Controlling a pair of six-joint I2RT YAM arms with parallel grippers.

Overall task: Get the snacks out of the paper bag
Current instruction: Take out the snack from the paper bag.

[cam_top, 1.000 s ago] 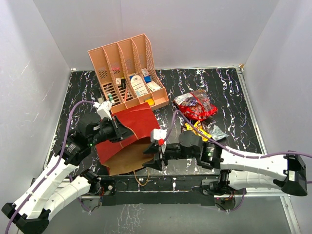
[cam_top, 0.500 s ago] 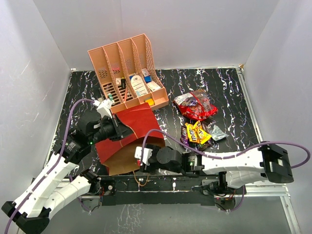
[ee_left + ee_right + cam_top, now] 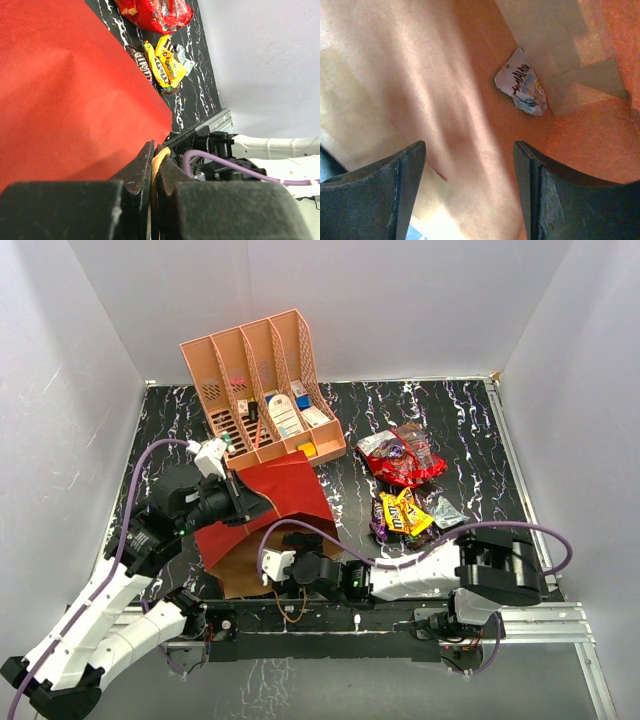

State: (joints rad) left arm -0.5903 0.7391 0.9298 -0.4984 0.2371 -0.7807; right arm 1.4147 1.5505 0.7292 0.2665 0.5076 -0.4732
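Paper bag (image 3: 275, 495): I see it lying on its side, red outside up. Its open mouth faces the arm bases and its closed end faces the salmon-pink organizer (image 3: 262, 380), so the long axis runs near to far.
Left gripper (image 3: 154, 150): my jaws are together on the bag's upper handle, with its tan cord pinched between them. This props the mouth open.
Right gripper (image 3: 469, 147): inside the bag's mouth, jaws well apart with nothing between them, aimed down the kraft interior.
Small packet (image 3: 522, 90): a white and blue crinkly wrapper deep in the bag, lying flat near the closed end beside a folded crease.
Packet axis: in the right wrist view it runs diagonally, upper left to lower right, and is not lined up with my jaws.
Handling: I judge it light, soft and slick, likely to slide on the paper if nudged. It won't break, but it will crumple.
Where to grip: across its short width, or by a crimped end, pressing lightly against the bag wall.
Already out: a shiny red bag (image 3: 405, 462) and a yellow pack (image 3: 405, 510) lie well to the right of the bag on the table (image 3: 470, 430).
Bag itself: thin, floppy paper. I expect the mouth to sag if the left hold slips.
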